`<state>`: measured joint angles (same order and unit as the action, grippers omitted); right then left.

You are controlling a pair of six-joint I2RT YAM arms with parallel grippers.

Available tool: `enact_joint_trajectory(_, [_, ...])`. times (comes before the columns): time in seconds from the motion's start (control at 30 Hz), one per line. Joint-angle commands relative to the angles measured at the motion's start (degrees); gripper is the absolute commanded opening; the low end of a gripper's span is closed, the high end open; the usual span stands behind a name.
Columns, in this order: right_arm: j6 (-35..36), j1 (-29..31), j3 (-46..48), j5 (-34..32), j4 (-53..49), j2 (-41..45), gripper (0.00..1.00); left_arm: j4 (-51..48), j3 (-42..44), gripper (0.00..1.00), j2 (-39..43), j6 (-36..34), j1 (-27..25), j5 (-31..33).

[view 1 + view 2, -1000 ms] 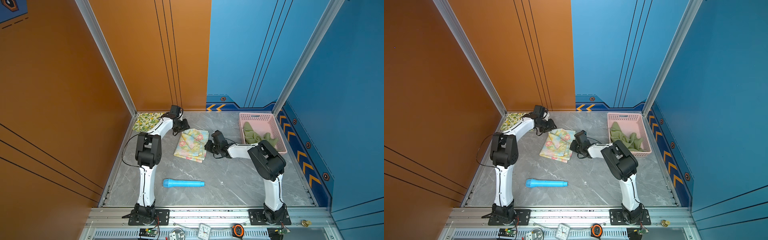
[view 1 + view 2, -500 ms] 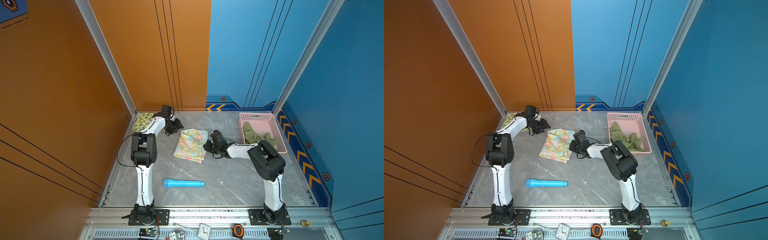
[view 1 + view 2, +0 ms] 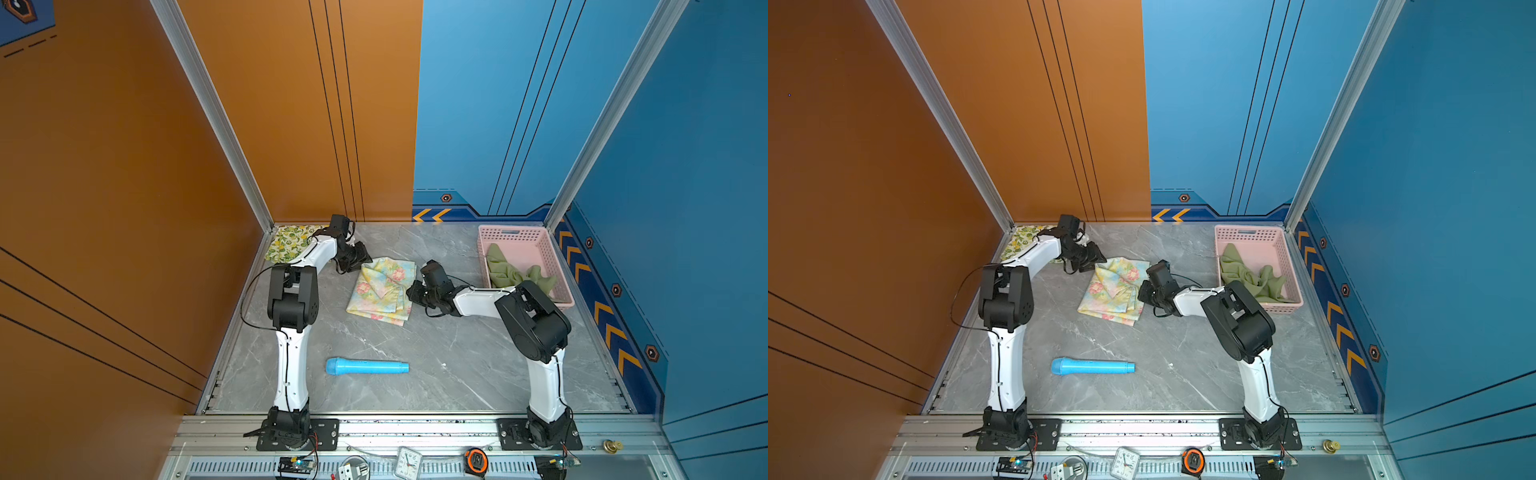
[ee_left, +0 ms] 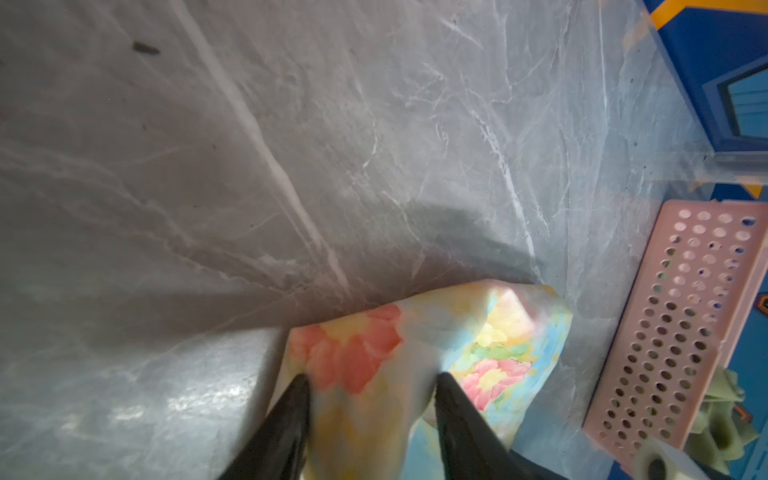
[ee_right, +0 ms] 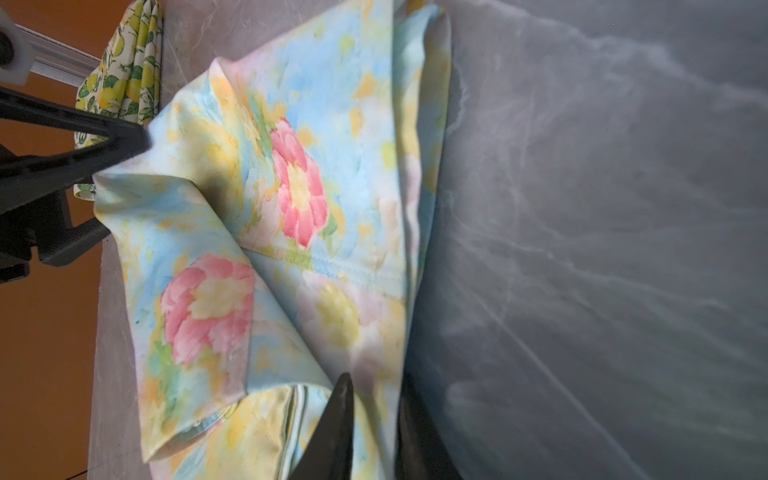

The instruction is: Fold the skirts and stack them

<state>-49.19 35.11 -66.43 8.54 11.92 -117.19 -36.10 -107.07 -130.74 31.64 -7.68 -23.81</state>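
Flowered skirt (image 3: pixel 382 291): pastel blue-yellow with pink blooms, folded to a rough rectangle, lying flat on the grey bench (image 3: pixel 436 353).
Left gripper (image 4: pixel 370 382): at that skirt's far left corner, fingers (image 4: pixel 291 415) parted astride the cloth, not clenched.
Right gripper (image 5: pixel 376 386): at the skirt's right edge, fingers set narrow, grasping its folded layers.
Lemon skirt (image 3: pixel 289 243): folded, beyond the flowered skirt's far left corner, apart from it.
Olive skirt (image 3: pixel 511 272): crumpled inside the pink basket (image 3: pixel 519 228), right of the flowered skirt, well apart.
Blue tube (image 3: pixel 368 367): lying flat, nearer the front than the flowered skirt.
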Motion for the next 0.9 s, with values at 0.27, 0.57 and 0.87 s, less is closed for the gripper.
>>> enact_joint_trajectory(0.27, [3.5, 0.4, -0.4, -2.1, -8.3, -1.3, 0.23, -7.2, -6.4, 0.0, 0.9, -7.0, -5.8, 7.8])
enact_joint_trajectory(0.57, [7.1, -0.6, 2.2, -1.9, -6.9, 1.3, 0.4, -21.1, -18.9, 0.0, -4.8, -16.8, -11.8, 23.4])
enact_joint_trajectory(0.87, [10.1, -2.8, 6.6, -2.8, -4.4, 6.7, 0.56, -23.9, -29.9, 0.63, -11.5, -15.8, -15.3, 24.8])
